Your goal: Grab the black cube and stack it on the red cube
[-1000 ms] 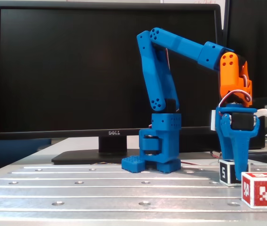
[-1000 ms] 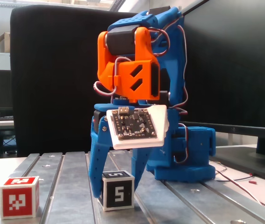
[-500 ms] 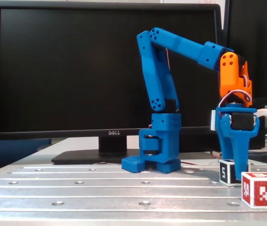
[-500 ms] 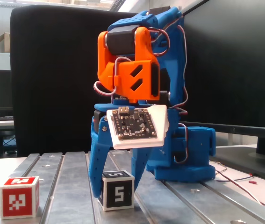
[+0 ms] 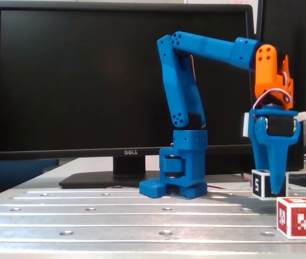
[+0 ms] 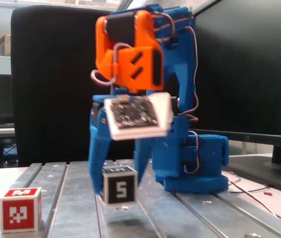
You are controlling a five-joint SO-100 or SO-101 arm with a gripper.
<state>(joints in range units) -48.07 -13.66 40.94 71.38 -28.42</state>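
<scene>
The black cube (image 5: 262,184), white-edged with a white "5", sits between the blue fingers of my gripper (image 5: 274,190), which points straight down at the right. In a fixed view the cube (image 6: 119,186) hangs a little above the metal table with its shadow beneath, gripped on both sides by the gripper (image 6: 118,188). The red cube (image 5: 299,217) with a white pixel pattern stands on the table in front and slightly right of the black cube. In the other fixed view the red cube (image 6: 21,209) is at the lower left, apart from the gripper.
The arm's blue base (image 5: 181,175) is fixed to the slotted metal table (image 5: 115,216). A large Dell monitor (image 5: 88,81) stands behind it. Loose wires (image 6: 259,191) lie on the table beside the base.
</scene>
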